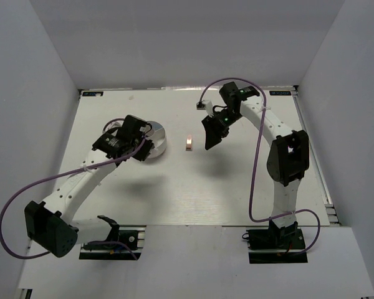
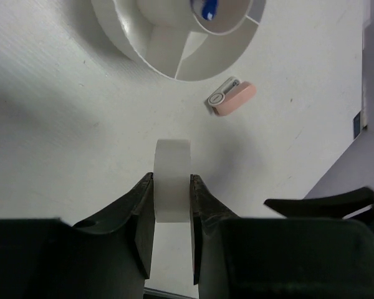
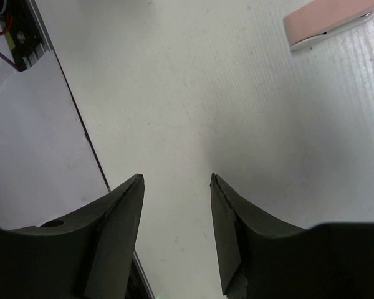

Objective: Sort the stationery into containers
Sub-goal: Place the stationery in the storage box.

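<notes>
One round white tub (image 1: pixel 159 138) sits left of centre on the bench (image 1: pixel 174 193), with one blue item (image 2: pixel 206 7) inside it. One white ring (image 2: pixel 172 162) is pinched edge-on between the left fingers (image 2: pixel 143 212), just short of the tub. One pinkish clip (image 1: pixel 189 143) lies flat between the tub and the right fingers (image 3: pixel 121 224), its long axis running near to far. Those fingers are part open and hold nothing.

Round white tub (image 2: pixel 168 56) cut by top edge, blue item (image 2: pixel 207 9) inside it cropped, pink item (image 3: pixel 329 23) fully in view
</notes>
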Robot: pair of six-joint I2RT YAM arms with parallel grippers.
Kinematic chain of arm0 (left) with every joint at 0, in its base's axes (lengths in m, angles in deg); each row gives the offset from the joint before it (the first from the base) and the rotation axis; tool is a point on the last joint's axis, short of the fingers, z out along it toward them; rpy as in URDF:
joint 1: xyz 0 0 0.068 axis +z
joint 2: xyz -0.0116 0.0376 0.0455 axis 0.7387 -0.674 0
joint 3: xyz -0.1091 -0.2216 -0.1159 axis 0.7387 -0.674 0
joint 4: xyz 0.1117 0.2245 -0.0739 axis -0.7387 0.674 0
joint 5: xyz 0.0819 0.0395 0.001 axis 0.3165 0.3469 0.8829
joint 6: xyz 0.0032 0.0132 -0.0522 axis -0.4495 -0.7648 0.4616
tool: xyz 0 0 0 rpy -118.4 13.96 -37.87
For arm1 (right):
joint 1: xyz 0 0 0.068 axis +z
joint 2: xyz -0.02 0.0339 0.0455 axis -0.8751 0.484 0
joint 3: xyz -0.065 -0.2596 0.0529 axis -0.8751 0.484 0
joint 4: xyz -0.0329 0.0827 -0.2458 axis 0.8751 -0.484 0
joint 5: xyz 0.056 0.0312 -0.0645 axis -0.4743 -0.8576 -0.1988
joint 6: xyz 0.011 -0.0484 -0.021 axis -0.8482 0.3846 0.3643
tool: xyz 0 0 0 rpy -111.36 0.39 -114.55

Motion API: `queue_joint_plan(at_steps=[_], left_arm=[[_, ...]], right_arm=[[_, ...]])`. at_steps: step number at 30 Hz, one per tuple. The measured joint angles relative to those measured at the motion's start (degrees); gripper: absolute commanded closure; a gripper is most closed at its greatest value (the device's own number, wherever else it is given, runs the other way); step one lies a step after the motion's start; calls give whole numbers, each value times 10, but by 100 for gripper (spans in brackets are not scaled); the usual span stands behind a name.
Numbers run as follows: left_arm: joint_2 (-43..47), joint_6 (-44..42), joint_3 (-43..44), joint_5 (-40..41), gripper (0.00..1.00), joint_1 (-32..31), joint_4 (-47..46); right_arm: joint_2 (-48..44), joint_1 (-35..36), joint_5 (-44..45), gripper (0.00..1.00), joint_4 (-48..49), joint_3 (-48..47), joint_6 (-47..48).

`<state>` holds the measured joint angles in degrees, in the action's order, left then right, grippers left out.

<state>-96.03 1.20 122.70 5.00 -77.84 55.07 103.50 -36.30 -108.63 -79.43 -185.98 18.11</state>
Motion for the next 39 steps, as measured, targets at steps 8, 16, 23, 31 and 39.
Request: queue_joint_plan(at_steps=[8, 16, 23, 31, 39], left_arm=[[-6, 87, -6, -45, 99, 75, 20], [-36, 108, -17, -78, 93, 116, -17], [-87, 106, -17, -85, 93, 135, -53], [-98, 101, -17, -86, 89, 150, -87], [-127, 93, -17, -90, 72, 151, -92]], right_arm=[[0, -2, 0, 47, 0, 7, 0], [0, -4, -1, 47, 0, 7, 0], [1, -4, -1, 47, 0, 7, 0], [1, -4, 0, 47, 2, 7, -1], [1, -4, 0, 47, 2, 7, -1]])
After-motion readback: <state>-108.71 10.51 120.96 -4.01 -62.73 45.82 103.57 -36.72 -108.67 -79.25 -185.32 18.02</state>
